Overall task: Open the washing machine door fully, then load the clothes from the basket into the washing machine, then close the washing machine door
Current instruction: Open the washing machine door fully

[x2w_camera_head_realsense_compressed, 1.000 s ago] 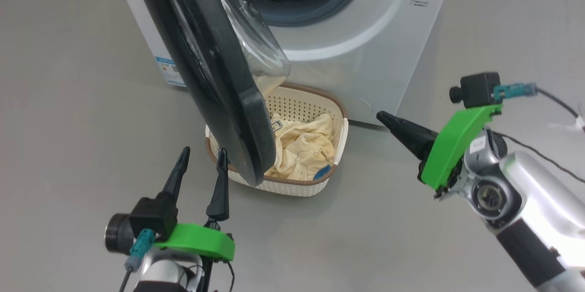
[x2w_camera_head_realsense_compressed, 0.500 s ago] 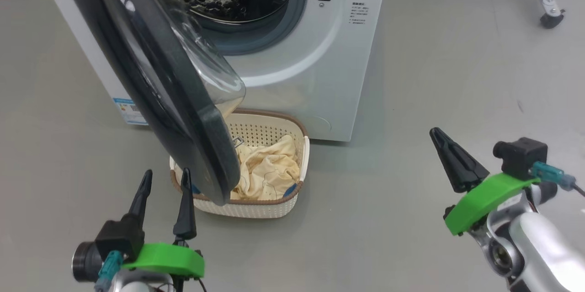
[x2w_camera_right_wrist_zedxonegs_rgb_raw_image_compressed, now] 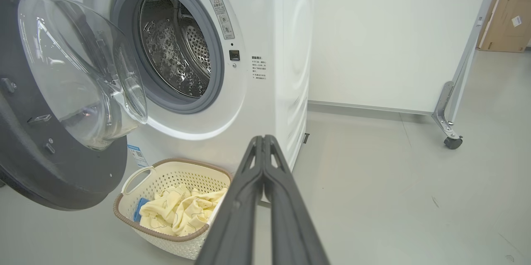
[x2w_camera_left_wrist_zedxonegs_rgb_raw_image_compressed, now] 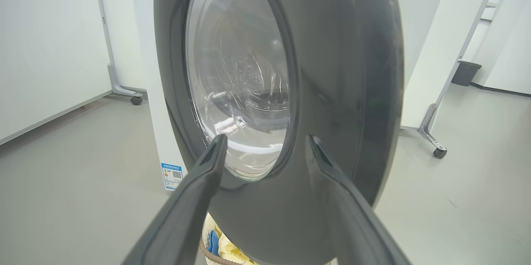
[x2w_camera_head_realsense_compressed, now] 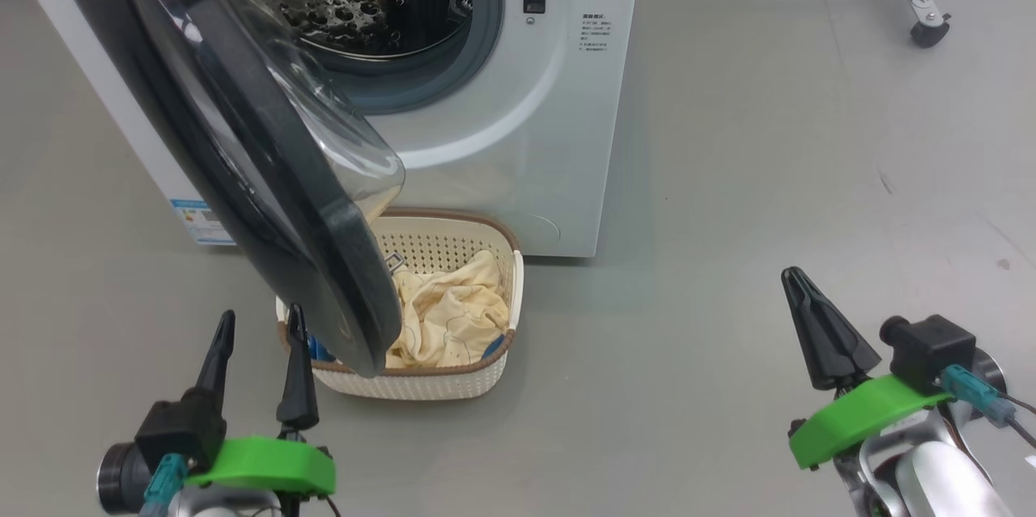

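Door status: the washing machine door point(x2w_camera_head_realsense_compressed: 267, 177) stands swung out from the washing machine point(x2w_camera_head_realsense_compressed: 518, 137), judged not yet fully open; its lower edge overhangs the left part of the basket point(x2w_camera_head_realsense_compressed: 421, 383), which sits on the floor at the machine front with the clothes point(x2w_camera_head_realsense_compressed: 445, 323) inside. Left gripper point(x2w_camera_head_realsense_compressed: 261, 315): fingers spread wide, empty, just beside the door's outer face; right gripper point(x2w_camera_head_realsense_compressed: 793, 274): fingers pressed together, empty, well apart to the right. Hazard: a forward push by the left gripper would likely swing the door toward closing; reaching under the overhang risks striking the door edge or tipping the basket.
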### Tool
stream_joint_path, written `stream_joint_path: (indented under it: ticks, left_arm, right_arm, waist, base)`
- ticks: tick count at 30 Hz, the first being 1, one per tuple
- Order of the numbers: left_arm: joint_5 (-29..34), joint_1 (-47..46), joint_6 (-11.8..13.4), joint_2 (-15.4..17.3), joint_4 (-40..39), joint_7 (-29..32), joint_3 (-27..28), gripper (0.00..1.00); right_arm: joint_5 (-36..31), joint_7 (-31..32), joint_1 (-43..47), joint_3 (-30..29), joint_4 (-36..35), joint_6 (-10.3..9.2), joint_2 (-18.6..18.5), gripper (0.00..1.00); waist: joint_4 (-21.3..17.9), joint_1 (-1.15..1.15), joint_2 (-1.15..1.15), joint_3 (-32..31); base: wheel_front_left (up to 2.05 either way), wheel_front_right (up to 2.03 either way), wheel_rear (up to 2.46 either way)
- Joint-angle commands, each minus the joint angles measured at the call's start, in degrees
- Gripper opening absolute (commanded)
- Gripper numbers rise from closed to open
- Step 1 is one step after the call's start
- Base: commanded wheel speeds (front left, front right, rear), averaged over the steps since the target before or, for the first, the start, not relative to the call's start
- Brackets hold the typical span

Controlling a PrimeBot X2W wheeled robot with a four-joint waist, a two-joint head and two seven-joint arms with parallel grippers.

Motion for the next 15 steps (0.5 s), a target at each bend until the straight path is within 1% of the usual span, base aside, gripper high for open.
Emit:
stream_joint_path:
  ticks: [1,2,3,9,15]
  left_arm:
    - [0.75,-1.01,-0.42,0.77,-2.03,-0.65,2.31,1.00]
    - [0.84,-0.92,-0.47,0.77,-1.96,-0.65,2.32,1.00]
    - [0.91,-0.87,-0.52,0.77,-1.91,-0.65,2.28,1.00]
    - [1.15,-0.68,-0.74,0.77,-1.47,-0.65,1.76,1.00]
    - [0.72,-0.64,-0.96,0.76,-1.17,-0.65,1.07,1.00]
  right_arm:
    - [-0.93,-0.82,-0.89,-0.10,-2.05,-0.15,0.02,0.52]
    - [-2.05,-0.99,-0.61,-0.82,-2.13,-0.15,0.59,0.95]
    - [-3.29,-1.17,-0.30,-1.28,-2.17,-0.15,1.11,1.00]
    - [-6.46,-1.63,0.81,-2.00,-1.21,-0.15,3.66,1.00]
    - [-7.15,-2.09,0.40,-2.75,-1.12,-0.15,4.21,1.00]
  waist:
    - [-0.14,0.00,0.00,-0.02]
    - [-0.23,0.00,0.00,-0.04]
    - [-0.27,0.00,0.00,-0.03]
    - [-0.55,0.00,0.00,-0.02]
    - [-0.63,0.00,0.00,-0.10]
  base:
    - [0.00,0.00,0.00]
    - [0.00,0.00,0.00]
    - [0.00,0.00,0.00]
    - [0.00,0.00,0.00]
    - [0.00,0.00,0.00]
